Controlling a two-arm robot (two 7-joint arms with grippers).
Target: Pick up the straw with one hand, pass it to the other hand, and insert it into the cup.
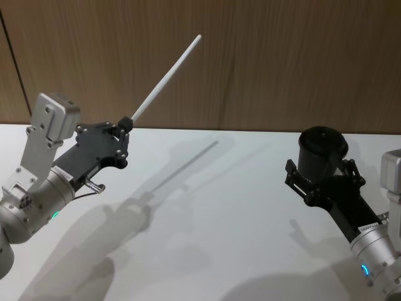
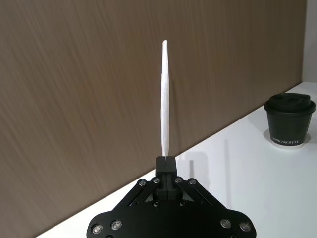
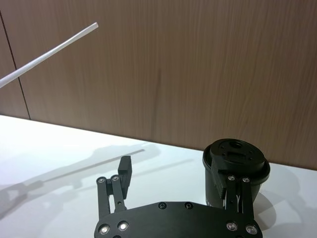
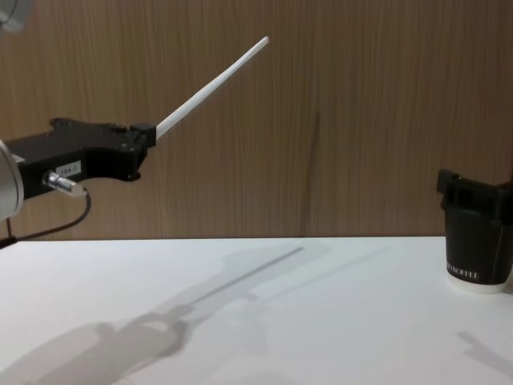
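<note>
My left gripper (image 1: 125, 122) is shut on the lower end of the long white straw (image 1: 166, 75), held well above the table at the left. The straw (image 4: 212, 84) slants up and to the right in front of the wood wall. In the left wrist view the straw (image 2: 164, 99) rises straight out of the closed fingertips. The black lidded cup (image 1: 322, 145) stands upright on the table at the right. My right gripper (image 1: 321, 168) is open low beside it. One finger overlaps the cup (image 3: 237, 153); the other finger (image 3: 125, 168) stands apart. I cannot tell whether it touches.
The white table (image 1: 219, 207) runs back to a brown wood-panel wall (image 1: 269, 63). The straw's shadow (image 1: 188, 166) lies across the middle of the table. A thin dark cable (image 4: 56, 224) hangs below my left gripper.
</note>
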